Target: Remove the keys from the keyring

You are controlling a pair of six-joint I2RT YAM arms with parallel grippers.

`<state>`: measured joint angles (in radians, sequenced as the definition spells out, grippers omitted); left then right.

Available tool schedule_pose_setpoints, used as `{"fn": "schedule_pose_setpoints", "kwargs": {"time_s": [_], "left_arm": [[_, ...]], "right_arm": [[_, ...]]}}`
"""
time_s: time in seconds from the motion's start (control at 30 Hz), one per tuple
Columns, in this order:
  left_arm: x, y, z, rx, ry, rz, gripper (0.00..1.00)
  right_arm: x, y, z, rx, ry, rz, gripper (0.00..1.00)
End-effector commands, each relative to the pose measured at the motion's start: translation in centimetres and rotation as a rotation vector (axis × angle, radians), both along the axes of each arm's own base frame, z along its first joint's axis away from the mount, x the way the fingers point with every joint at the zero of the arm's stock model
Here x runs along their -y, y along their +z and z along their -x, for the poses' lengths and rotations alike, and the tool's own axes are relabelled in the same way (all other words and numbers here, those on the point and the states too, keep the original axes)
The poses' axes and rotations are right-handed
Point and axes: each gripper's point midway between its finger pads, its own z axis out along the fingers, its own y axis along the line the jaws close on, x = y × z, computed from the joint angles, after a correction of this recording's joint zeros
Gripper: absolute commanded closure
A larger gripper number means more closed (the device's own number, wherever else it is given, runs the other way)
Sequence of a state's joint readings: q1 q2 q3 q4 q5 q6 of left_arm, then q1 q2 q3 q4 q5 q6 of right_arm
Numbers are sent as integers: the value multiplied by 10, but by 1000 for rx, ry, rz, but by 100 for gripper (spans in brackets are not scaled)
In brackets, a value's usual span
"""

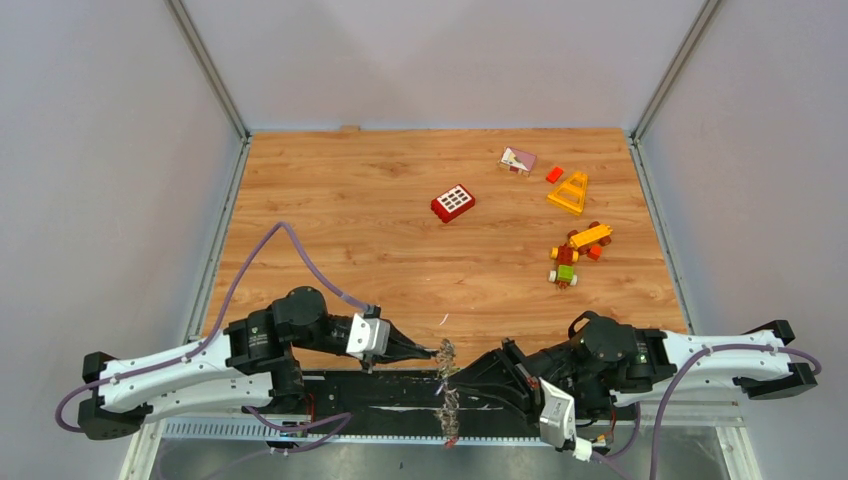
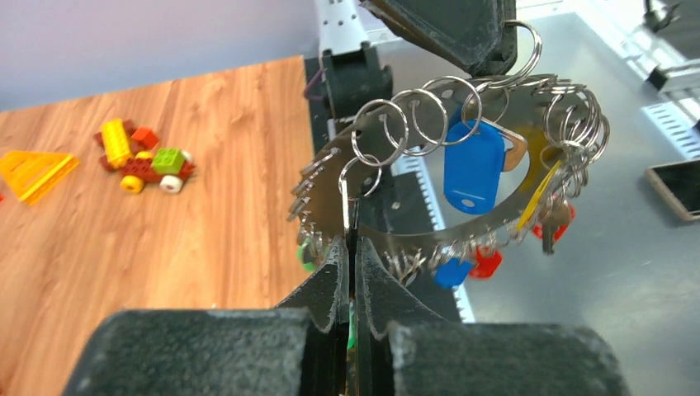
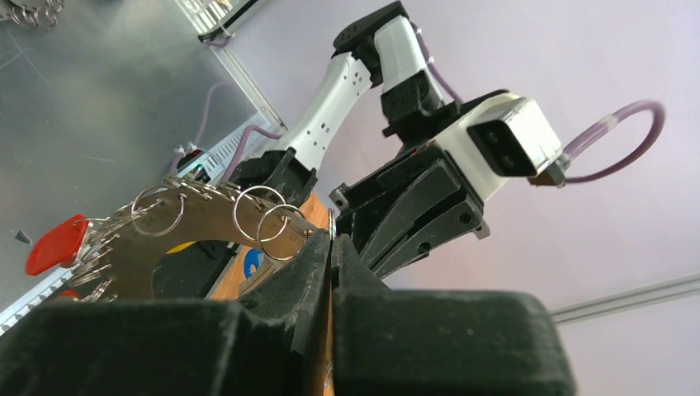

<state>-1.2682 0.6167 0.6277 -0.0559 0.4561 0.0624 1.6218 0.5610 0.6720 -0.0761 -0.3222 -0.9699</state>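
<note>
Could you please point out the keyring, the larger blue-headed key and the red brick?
keyring [image 2: 495, 226], left wrist view, flat silver band.
larger blue-headed key [image 2: 473, 165], left wrist view, middle of its plastic head.
red brick [image 1: 453, 203], top external view, top face.

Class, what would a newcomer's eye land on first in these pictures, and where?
A jagged keyring fringed with keys is held up at the table's near edge, the left gripper pinching a small ring on it, the right gripper its rim. Bright toy bricks lie scattered far right.
</note>
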Motion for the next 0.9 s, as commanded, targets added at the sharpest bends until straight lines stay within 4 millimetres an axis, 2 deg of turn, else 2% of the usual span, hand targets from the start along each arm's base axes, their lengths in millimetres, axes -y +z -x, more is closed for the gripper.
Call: {"fn": "schedule_pose_setpoints", "kwargs": {"time_s": [0.0, 0.53, 0.87], "left_arm": [[-18, -9, -22, 135, 102, -135, 100], [-52, 12, -72, 470, 258, -370, 100], [-64, 19, -100, 629, 313, -541, 100]], "right_arm": [[5, 24, -7, -17, -39, -67, 100], [-21, -18, -41, -52, -238, 117, 100], [-31, -33, -48, -71, -288, 178, 83]]}}
